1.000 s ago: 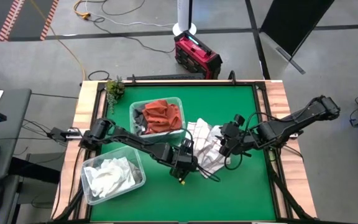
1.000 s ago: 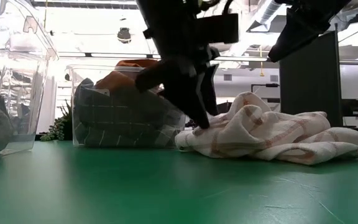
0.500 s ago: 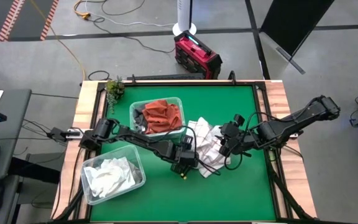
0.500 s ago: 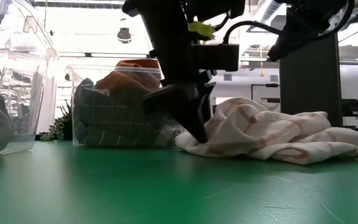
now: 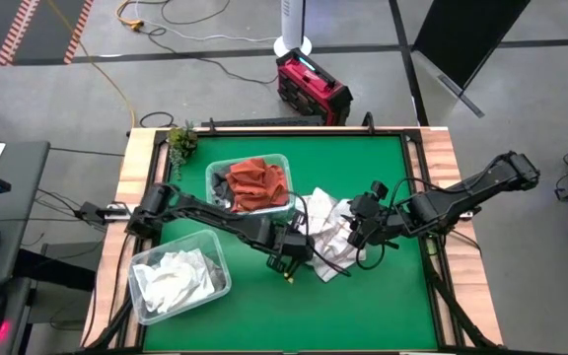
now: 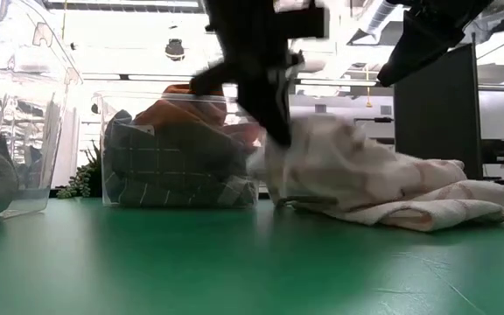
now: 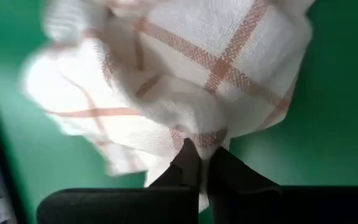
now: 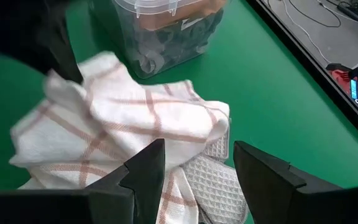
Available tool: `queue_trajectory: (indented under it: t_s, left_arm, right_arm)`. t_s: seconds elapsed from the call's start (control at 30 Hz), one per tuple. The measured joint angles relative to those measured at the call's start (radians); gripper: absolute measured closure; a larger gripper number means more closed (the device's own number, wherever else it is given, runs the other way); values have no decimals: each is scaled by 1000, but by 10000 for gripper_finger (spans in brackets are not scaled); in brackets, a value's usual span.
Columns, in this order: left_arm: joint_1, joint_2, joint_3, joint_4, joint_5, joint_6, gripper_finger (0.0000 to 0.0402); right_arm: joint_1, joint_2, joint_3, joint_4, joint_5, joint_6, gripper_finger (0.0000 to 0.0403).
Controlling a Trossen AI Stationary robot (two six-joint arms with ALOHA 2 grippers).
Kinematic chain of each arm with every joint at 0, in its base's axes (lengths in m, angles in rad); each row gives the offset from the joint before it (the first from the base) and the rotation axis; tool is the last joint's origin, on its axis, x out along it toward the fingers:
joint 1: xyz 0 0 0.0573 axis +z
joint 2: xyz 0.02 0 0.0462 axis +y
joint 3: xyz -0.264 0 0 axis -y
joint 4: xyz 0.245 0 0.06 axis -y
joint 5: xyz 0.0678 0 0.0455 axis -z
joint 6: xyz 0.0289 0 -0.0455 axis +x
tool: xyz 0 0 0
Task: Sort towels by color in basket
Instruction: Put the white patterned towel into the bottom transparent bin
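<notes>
While the green bench [image 5: 363,296] carries two bins, my left pincer [image 7: 199,163] pinches the red-grid towel [image 7: 185,81] mid-bench, lifting one edge; my right pincer [image 8: 194,165] waits spread beside it. Risk: the thin fold slips free, or drags the waffle cloth [image 8: 210,180] beneath.

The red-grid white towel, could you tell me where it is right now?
In the high view the red-grid towel lies mid-table, right of the bin of dark and orange towels, pinched at its near edge by the left pincer.
</notes>
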Motion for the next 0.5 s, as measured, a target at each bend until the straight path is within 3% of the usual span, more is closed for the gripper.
queue_trajectory:
  t_s: [0.27, 0.5]
  left_arm:
    - [20, -222, 27, -37, -40, 5, 399]
    - [34, -431, 27, 115, -50, 64, 400]
  right_arm:
    - [0, 0, 0, 6, 16, -13, 184]
    - [0, 0, 0, 8, 26, -16, 184]
